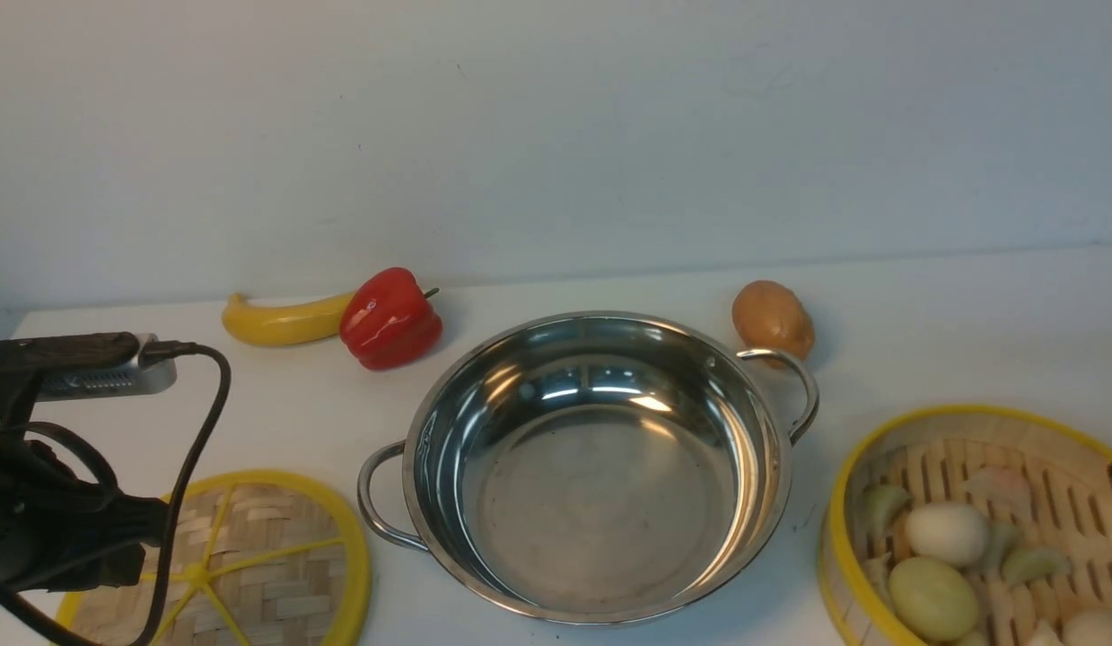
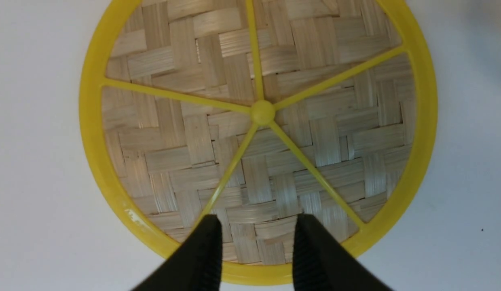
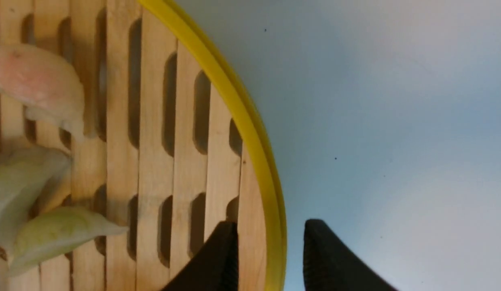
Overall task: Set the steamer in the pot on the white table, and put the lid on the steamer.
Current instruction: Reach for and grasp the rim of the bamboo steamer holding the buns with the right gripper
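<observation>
The left gripper hangs with jaws spread above the lid, while the right gripper, unclenched, straddles the yellow rim of the steamer.

Pot mouth unobstructed; pepper, potato near far rim; lid, steamer flank it.

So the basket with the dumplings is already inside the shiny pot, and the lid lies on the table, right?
No, the front view shows the pot empty. The basket with the dumplings sits on the table beside it, on the robot's right. The lid does lie on the table.
</observation>
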Motion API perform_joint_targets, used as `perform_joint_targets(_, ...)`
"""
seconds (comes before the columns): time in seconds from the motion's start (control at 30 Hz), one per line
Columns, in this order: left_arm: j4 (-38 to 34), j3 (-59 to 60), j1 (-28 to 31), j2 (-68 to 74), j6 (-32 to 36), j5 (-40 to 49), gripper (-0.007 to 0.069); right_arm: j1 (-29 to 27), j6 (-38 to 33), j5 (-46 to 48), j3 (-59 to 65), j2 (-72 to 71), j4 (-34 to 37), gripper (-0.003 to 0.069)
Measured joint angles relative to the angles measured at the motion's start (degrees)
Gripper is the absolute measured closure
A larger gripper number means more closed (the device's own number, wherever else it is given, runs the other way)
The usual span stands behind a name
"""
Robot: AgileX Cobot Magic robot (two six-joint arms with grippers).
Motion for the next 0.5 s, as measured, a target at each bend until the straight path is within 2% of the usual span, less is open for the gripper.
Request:
perform_joint_targets(0.3, 0.0, 0.0, 0.0, 0.0, 0.2, 0.0, 0.0384, 0.0, 0.0, -2.4, 0.0, 6.1, 0.0, 0.0424)
perform_joint_targets(0.5, 0.0, 0.0, 0.0, 0.0, 0.2, 0.0, 0.0384, 0.0, 0.2, -2.2, -0.2, 6.8, 0.3, 0.0515)
